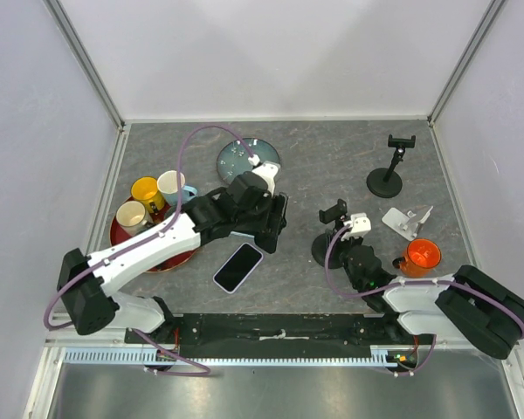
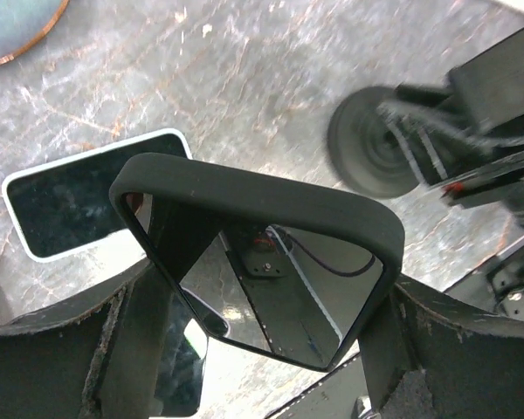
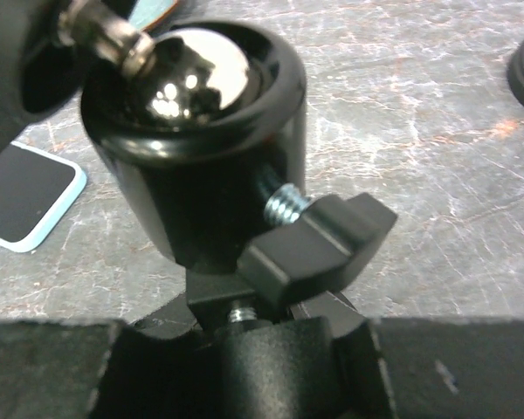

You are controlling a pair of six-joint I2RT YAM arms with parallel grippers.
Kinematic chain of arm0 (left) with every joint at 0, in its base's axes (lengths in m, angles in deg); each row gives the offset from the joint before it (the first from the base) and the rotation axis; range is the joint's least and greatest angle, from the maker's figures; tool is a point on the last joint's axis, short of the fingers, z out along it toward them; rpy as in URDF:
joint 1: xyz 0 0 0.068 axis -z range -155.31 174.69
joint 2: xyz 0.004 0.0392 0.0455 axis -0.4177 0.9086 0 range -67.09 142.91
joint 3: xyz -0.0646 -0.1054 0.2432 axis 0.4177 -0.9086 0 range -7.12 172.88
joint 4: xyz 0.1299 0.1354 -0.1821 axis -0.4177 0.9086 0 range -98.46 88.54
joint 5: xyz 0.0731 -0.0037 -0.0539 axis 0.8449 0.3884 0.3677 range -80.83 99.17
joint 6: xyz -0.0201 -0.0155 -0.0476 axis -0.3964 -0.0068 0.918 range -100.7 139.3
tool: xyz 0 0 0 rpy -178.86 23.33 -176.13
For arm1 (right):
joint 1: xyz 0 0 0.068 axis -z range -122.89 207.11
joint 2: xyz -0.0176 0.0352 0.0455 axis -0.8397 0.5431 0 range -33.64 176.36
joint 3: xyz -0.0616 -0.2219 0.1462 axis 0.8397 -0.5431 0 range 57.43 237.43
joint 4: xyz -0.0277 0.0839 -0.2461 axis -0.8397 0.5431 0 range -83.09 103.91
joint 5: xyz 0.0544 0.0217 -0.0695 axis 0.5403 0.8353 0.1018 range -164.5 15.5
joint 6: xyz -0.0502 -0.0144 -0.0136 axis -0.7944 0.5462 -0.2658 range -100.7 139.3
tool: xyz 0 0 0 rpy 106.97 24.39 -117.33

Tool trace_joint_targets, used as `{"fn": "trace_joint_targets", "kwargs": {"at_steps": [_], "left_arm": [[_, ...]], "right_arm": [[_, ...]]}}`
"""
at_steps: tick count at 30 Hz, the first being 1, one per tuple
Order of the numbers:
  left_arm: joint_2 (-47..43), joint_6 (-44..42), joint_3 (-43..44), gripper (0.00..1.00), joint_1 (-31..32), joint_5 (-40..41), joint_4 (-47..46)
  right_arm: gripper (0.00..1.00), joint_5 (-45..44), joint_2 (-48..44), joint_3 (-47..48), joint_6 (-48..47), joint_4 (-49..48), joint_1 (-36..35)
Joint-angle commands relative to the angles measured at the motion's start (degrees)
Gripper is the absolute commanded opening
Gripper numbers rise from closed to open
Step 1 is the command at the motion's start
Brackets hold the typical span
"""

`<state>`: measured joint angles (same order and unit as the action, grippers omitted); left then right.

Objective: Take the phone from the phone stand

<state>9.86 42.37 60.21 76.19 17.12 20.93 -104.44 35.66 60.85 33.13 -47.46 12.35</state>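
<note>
the left gripper (image 2: 269,292) pinches a black phone (image 2: 253,196) by its long sides, holding it tilted over the grey marbled counter (image 2: 244,78), close to the counter edge that cuts diagonally across the lower right. a white-rimmed phone (image 2: 79,205) lies flat and screen up further in from that edge, with a pale blue, copper-rimmed disc (image 2: 9,26) beyond it. the blurred round black base of a phone stand (image 2: 371,144) sits near the same edge, overlapped by blurred black hardware (image 2: 489,96).

Lab cell, white panel walls (image 1: 288,52), aluminium frame (image 1: 88,65), grey tabletop (image 1: 332,166)
</note>
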Motion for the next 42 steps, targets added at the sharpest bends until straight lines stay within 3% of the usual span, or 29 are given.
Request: {"fn": "trace_joint_targets", "kwargs": {"at_steps": [1, 11, 19, 40, 42], "left_arm": [[3.3, -0.9, -0.2, 0.02, 2.1, 0.8, 1.4], [20.1, 0.2, 4.9, 0.02, 9.2, 5.1, 6.6], [29.6, -0.3, 12.9, 0.08, 13.3, 8.1, 11.8], [35.2, 0.9, 15.9, 0.52, 13.6, 8.6, 14.9], [35.0, 1.1, 15.8, 0.61, 13.6, 8.1, 14.9]], "right_arm": [[0.00, -6.7, -2.9, -2.7, 3.5, 0.9, 0.3], [0.00, -10.0, -5.7, -3.1, 5.0, 1.9, 0.3], [0.00, -10.1, -5.2, -3.1, 5.0, 1.4, 0.5], [0.00, -10.0, -5.3, -3.1, 5.0, 1.4, 0.5], [0.00, -10.1, -5.4, -3.1, 5.0, 1.5, 0.5]]}}
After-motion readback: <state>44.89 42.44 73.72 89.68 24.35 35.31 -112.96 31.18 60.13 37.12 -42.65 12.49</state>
